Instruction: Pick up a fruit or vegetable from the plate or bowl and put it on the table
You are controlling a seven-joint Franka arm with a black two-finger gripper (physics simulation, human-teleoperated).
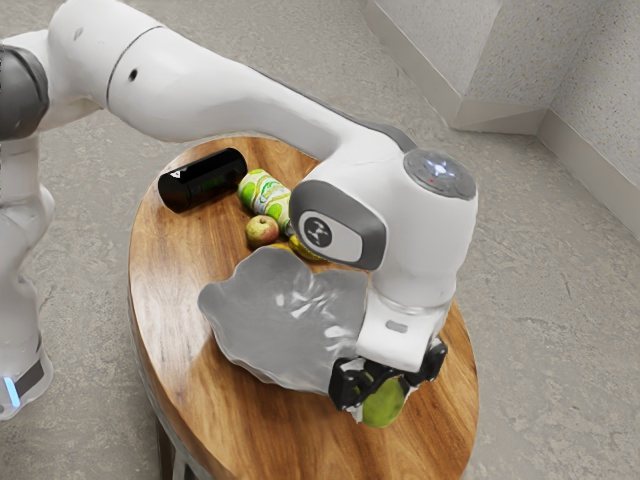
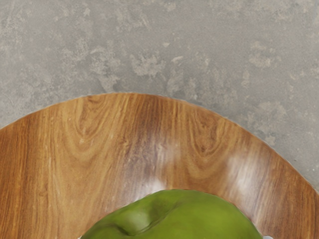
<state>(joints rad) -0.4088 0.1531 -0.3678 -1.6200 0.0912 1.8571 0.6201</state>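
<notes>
Beside the grey wavy-edged bowl [image 1: 275, 320], on its side nearer the exterior view's lower right, is my black gripper [image 1: 382, 388]. It is shut on a green fruit or vegetable [image 1: 384, 405], which sits between the two fingers. In the wrist view the green item [image 2: 174, 216] bulges up at the lower edge, with the wooden table [image 2: 124, 144] beyond it. Whether its underside touches the wood, I cannot tell. The inside of the bowl that shows is bare grey; my hand hides part of its rim.
A black cylinder [image 1: 203, 180], a green-and-white can [image 1: 264, 192], a reddish apple [image 1: 262, 231] and a partly hidden yellow item [image 1: 303, 249] lie beyond the bowl. The round table's edge [image 2: 134, 93] curves near my hand, with floor past it.
</notes>
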